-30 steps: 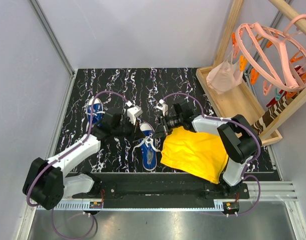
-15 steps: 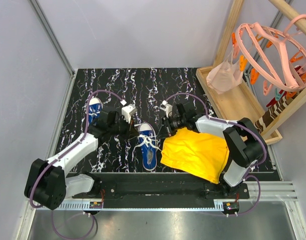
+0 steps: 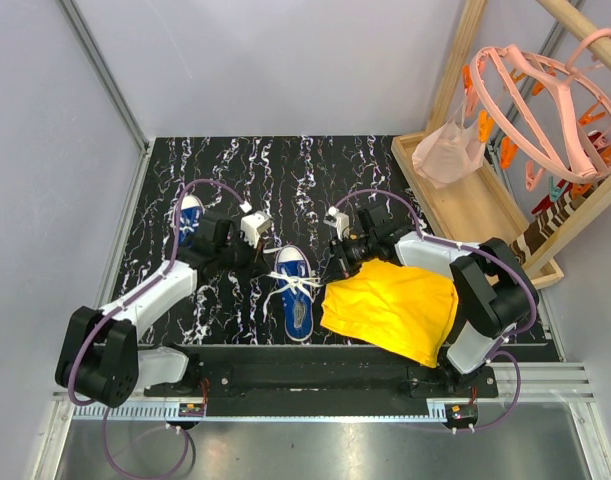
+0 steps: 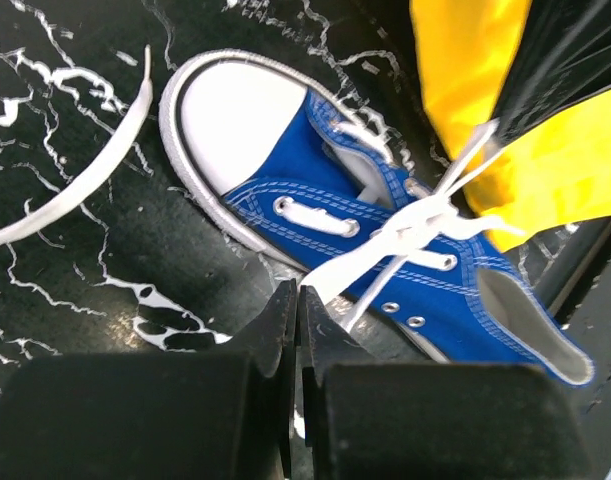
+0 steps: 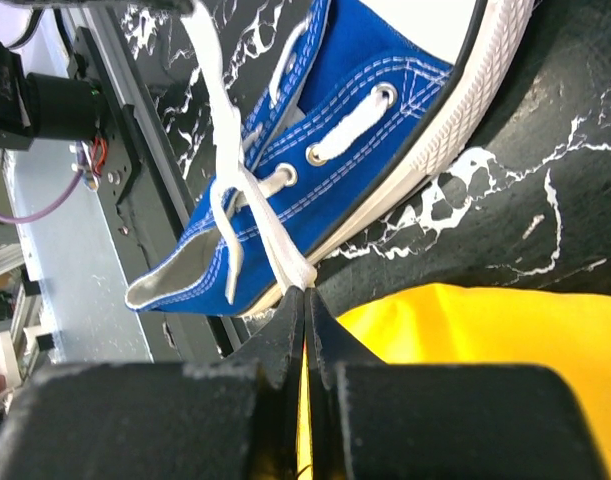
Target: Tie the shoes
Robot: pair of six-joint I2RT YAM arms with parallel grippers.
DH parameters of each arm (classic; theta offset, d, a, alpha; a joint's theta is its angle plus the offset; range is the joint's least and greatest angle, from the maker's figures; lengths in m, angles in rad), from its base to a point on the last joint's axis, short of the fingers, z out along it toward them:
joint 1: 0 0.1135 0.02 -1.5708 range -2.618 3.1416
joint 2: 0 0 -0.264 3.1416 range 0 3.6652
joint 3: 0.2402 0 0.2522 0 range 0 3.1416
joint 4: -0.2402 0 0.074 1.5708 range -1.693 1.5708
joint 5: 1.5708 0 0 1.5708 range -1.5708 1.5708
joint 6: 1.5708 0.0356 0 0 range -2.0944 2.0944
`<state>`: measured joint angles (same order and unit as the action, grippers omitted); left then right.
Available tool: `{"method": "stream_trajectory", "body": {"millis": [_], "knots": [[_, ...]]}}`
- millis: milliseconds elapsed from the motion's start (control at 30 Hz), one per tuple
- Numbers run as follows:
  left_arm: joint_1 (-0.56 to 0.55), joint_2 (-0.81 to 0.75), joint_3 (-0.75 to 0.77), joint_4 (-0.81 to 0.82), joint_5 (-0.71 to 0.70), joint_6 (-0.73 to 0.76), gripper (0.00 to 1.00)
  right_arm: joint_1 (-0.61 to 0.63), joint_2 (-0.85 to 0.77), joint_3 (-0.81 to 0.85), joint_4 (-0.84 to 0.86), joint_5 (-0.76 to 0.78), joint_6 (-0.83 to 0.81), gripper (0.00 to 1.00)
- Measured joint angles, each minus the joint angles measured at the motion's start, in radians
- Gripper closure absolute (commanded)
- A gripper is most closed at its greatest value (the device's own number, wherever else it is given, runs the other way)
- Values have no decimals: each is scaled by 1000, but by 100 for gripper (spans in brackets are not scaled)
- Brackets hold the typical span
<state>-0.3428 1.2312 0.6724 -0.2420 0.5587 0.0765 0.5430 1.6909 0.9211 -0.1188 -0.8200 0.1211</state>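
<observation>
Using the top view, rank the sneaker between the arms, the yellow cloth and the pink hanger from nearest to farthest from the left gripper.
From the left gripper:
1. The sneaker between the arms, just to its right; the gripper pinches its lace.
2. The yellow cloth, farther right, past the sneaker.
3. The pink hanger, far off at upper right.

Both arms reach inward toward centre, elbows bent. The left gripper [image 4: 297,295] slants down and inward, jaws pressed together. The right gripper [image 5: 305,297] slants down and inward, jaws likewise pressed together.
</observation>
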Motion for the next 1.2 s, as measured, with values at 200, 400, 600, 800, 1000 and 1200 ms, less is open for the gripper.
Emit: {"method": "stream_trajectory", "body": {"millis": [200, 400, 600, 800, 1000, 1200], "knots": [[22, 39, 23, -40, -17, 63, 100, -2, 0, 0, -36, 1, -32, 100], [37, 63, 42, -57, -29, 106, 100, -3, -1, 0, -52, 10, -49, 100], [42, 94, 58, -57, -40, 119, 100, -4, -4, 0, -53, 8, -60, 100], [45, 108, 68, -54, -23, 132, 56, -4, -5, 1, -59, -15, -69, 100], [63, 8, 51, -42, 37, 159, 42, -5, 0, 23, -79, -60, -72, 98], [60, -171, 31, -57, 143, 261, 51, -5, 10, 42, -86, -91, -75, 87]]}}
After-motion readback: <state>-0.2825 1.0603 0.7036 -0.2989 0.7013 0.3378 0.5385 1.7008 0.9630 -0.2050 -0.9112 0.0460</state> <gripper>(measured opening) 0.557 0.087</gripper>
